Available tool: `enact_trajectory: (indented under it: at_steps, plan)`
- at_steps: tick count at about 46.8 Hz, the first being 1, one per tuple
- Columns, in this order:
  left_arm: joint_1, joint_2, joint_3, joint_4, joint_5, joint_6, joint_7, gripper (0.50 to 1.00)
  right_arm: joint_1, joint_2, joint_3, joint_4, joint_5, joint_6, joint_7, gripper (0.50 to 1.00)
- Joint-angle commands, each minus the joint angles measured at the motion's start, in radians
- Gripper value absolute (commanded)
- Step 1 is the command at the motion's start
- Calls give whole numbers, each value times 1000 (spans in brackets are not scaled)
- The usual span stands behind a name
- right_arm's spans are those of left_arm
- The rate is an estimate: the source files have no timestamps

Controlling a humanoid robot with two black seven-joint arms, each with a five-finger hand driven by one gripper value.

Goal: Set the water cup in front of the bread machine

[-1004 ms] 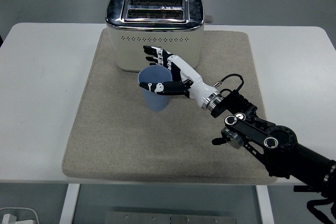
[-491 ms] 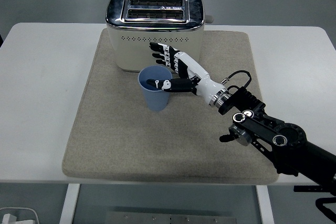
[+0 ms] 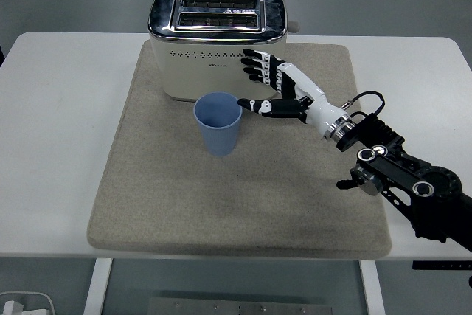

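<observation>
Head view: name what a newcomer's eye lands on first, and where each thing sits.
A cream toaster with a chrome top stands at the far edge of a beige mat. Just in front of it stands an upright blue cup, empty. The right hand hovers open beside the cup, clear of it.

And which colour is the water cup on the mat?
Light blue; the water cup shows clearly in the head view.

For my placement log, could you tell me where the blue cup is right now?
The blue cup stands upright on the mat, just in front of the toaster, left of the open right hand.
</observation>
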Motion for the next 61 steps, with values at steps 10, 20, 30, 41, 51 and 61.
enact_trajectory:
  at_steps: [10, 20, 30, 41, 51, 61]
  plan:
    - [0, 0, 0, 0, 0, -1, 0, 1000, -4, -68, 0, 45, 6, 9, 0, 926]
    - [0, 0, 0, 0, 0, -1, 0, 1000, -4, -99, 1, 56, 6, 10, 0, 926]
    - [0, 0, 0, 0, 0, 0, 0, 1000, -1, -159, 0, 56, 9, 16, 0, 926]
    - [1, 0, 0, 0, 0, -1, 0, 1000, 48, -223, -3, 36, 127, 58, -12, 926]
    - [0, 0, 0, 0, 0, -1, 0, 1000, 100, -252, -20, 15, 287, 81, -18, 926]
    - [0, 0, 0, 0, 0, -1, 0, 1000, 143, -252, -18, -36, 416, 131, -214, 928]
